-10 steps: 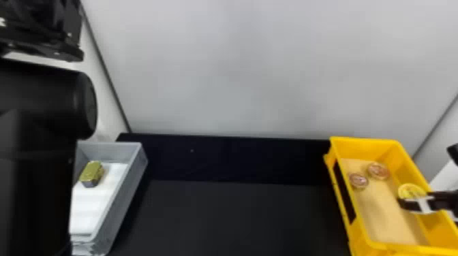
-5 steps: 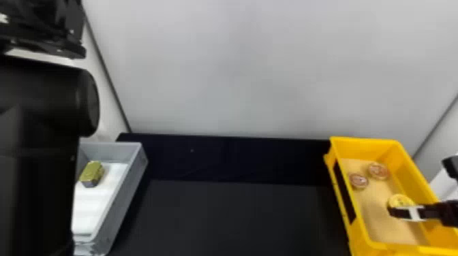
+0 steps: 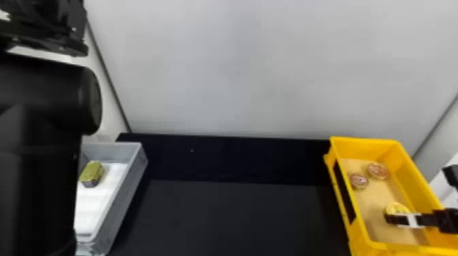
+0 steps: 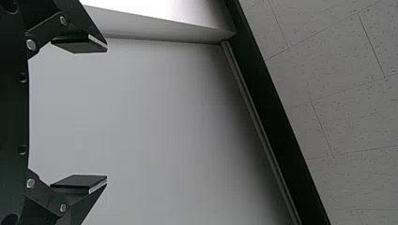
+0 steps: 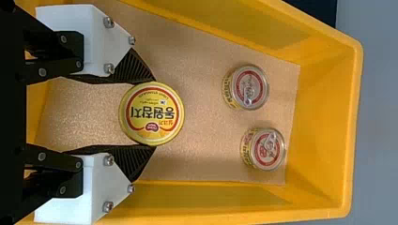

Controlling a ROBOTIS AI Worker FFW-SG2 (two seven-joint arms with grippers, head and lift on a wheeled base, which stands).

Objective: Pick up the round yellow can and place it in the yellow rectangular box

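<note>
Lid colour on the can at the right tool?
Yellow lid with a red ring and dark print; best in the right wrist view.

The rectangular box [image 3: 368, 141] is yellow; its floor [image 5: 202, 154] is tan, finely speckled. The round can [image 5: 151, 113] shows a yellow lid with a red ring and dark lettering. Two smaller cans [image 5: 250, 87] [image 5: 267, 149] bear silvery lids with red rings and yellow printed sides. The right gripper [image 3: 395, 217] is black and white, its fingers [image 5: 133, 68] ribbed black. The other box [image 3: 127, 190] is grey, white-floored; the block [image 3: 92, 172] is olive-gold above, dark below.
</note>
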